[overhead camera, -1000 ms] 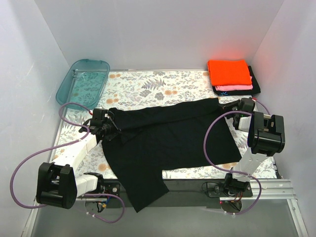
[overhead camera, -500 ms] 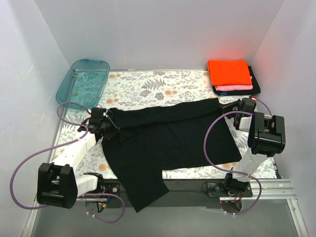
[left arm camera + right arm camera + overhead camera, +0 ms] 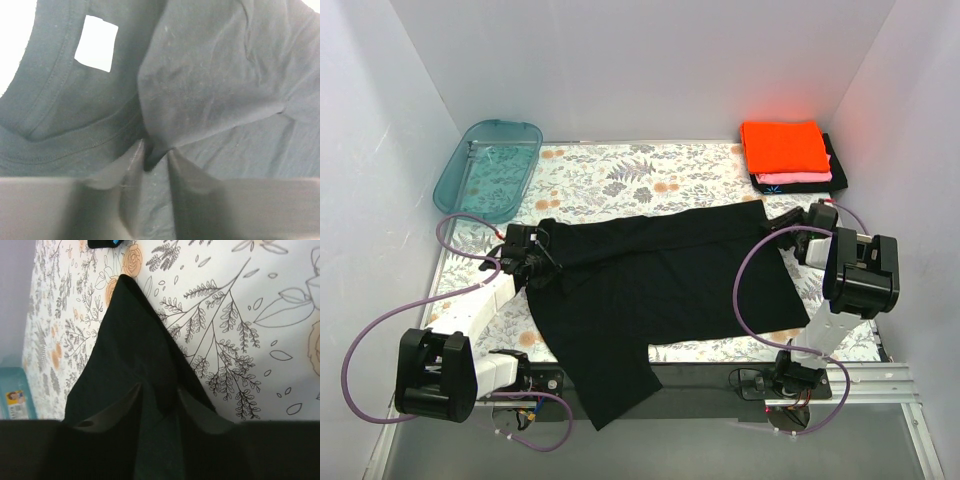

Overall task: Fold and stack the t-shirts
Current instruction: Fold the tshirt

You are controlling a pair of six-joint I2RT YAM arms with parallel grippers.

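The left end effector (image 3: 152, 152) and right end effector (image 3: 159, 390) are each opening at the black shirt (image 3: 660, 290), spread on the bench (image 3: 620, 175); since a second ago I have shifted them only slightly, so this fold remains unfinished.

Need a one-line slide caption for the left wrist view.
Left tool slightly open at a fold of the black t-shirt near its collar and white neck label.

My overhead camera looks down from behind my bases over the whole floral-patterned bench (image 3: 620, 175). Both wrist cameras sit close against the large plain black cloth t-shirt (image 3: 670, 280), which the overhead view shares.
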